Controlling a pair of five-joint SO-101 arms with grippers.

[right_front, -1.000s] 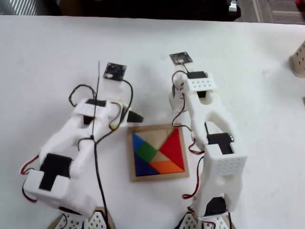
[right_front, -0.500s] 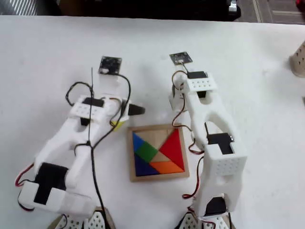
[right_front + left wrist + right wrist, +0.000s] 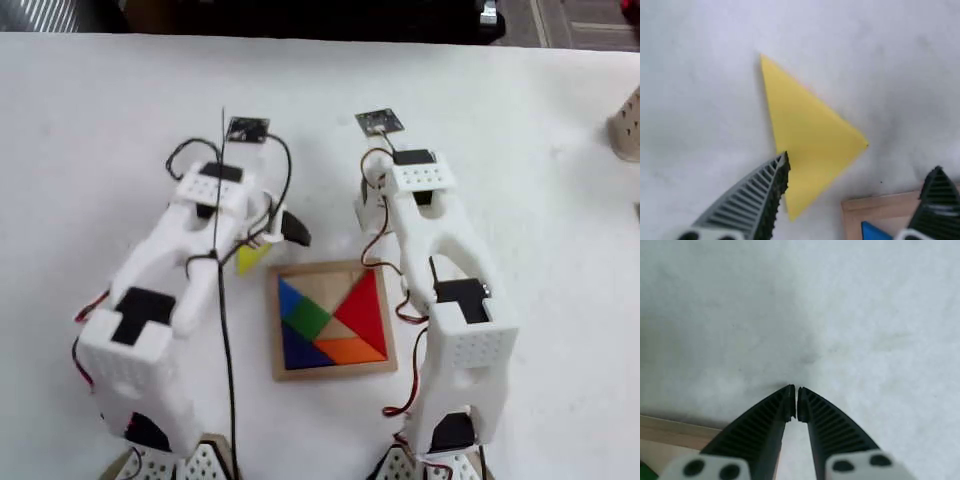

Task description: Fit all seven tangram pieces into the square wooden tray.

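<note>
Yellow triangle between parted fingers of left hand, beside tray

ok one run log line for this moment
left gripper open over yellow triangle piece | piece on white table outside square wooden tray | right gripper shut over table

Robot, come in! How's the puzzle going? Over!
Left tool open at yellow triangle, on table beside tray. Right tool shut, over table. Bare wood showing in tray. Nothing between triangle and tray.
</note>
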